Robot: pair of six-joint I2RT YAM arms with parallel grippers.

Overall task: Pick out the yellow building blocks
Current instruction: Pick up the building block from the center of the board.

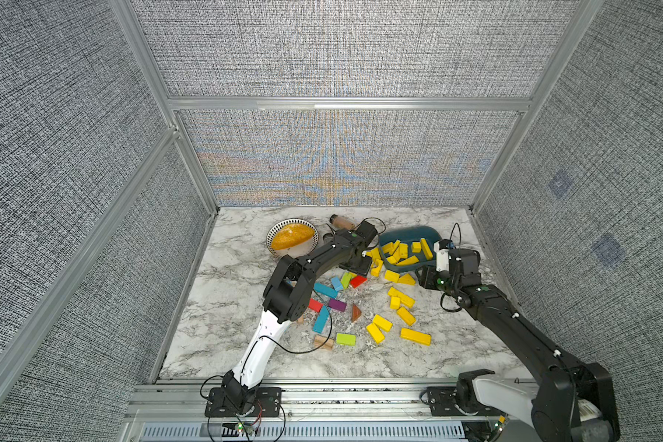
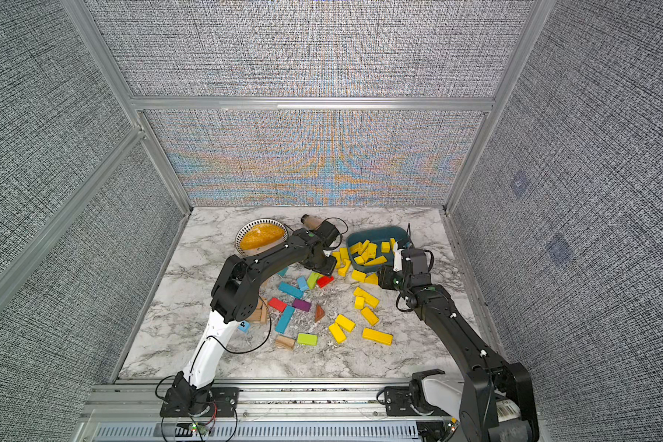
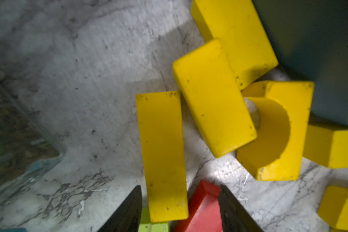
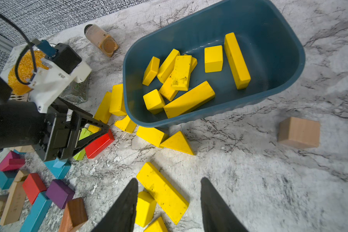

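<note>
The left hand [image 3: 179,202] is low over the marble surface [image 1: 245,344], and a long yellow bar [image 3: 163,154] lies flat between its two black fingers [image 3: 129,211]. The fingers stand much wider than the bar, with a small gap on the left and a wide one on the right, so the hand is partly open and does not grip the bar. Just beside one finger lies a red block [image 3: 203,209], and under the near end of the bar a lime-green block [image 3: 153,227] shows. Just ahead of this hand lie another yellow bar [image 3: 213,100] leaning on a yellow arch [image 3: 279,130], and behind them the wall of the blue tub [image 3: 319,50]. The right hand [image 4: 169,202] hangs above the surface with its fingers half open and holds nothing; between and below them lie a yellow bar [image 4: 163,190] and a small yellow block [image 4: 145,209]. Farther ahead of the right hand stands the blue tub [image 4: 279,30] with several yellow building blocks [image 4: 189,98] inside, and a yellow wedge [image 4: 177,143] lies close before it. In a top view more yellow blocks [image 1: 414,336] are scattered on the surface near the right arm.
</note>
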